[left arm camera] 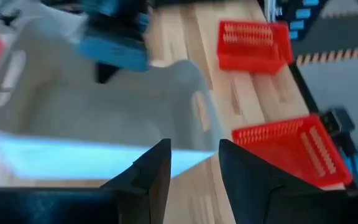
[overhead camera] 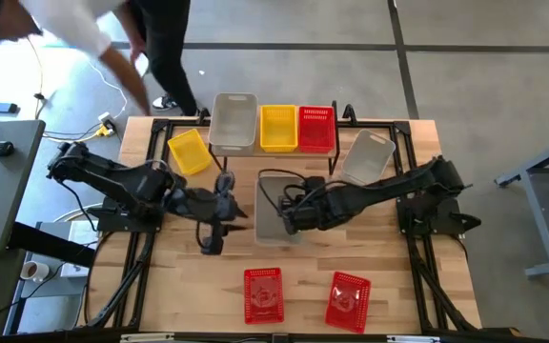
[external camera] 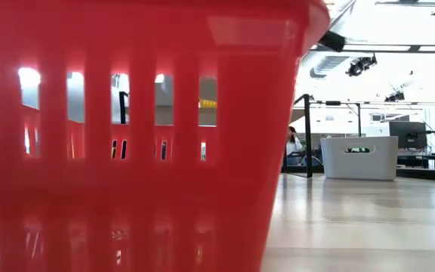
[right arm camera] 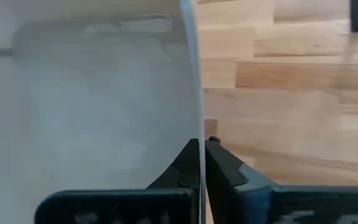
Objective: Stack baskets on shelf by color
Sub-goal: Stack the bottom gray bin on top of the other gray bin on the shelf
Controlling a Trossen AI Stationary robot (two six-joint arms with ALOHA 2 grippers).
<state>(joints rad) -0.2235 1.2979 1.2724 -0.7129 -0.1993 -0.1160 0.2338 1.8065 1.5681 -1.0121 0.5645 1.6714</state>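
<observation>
At the tabletop (overhead camera: 208, 286) front edge, two red baskets lie untouched: one (overhead camera: 263, 294) left of centre, another (overhead camera: 348, 300) just to its right. Mid-table, the right claw (right arm camera: 202, 163) is clamped on the thin side wall of a grey basket (overhead camera: 276, 208), one finger inside, one outside; the grip is low on the rim. Left claw (overhead camera: 219, 227) sits just beside that basket on its left, fingers (left arm camera: 154, 171) apart, holding nothing, pointed at the basket's near edge. Further back, a loose yellow basket (overhead camera: 189, 151) and a second grey basket (overhead camera: 368, 157) lie on the tabletop either side of the shelf (overhead camera: 274, 151). On the shelf: grey (overhead camera: 233, 121), yellow (overhead camera: 278, 128), red (overhead camera: 316, 129), left to right.

Step in hand looks like carrying the held grey basket to the grey one on the shelf. To do it well: lift straight up first, a one-wall pinch will likely let it tilt. Keep the left claw clear or use it to steady. Align long sides over the shelf's grey basket, lower until nested, then release.
</observation>
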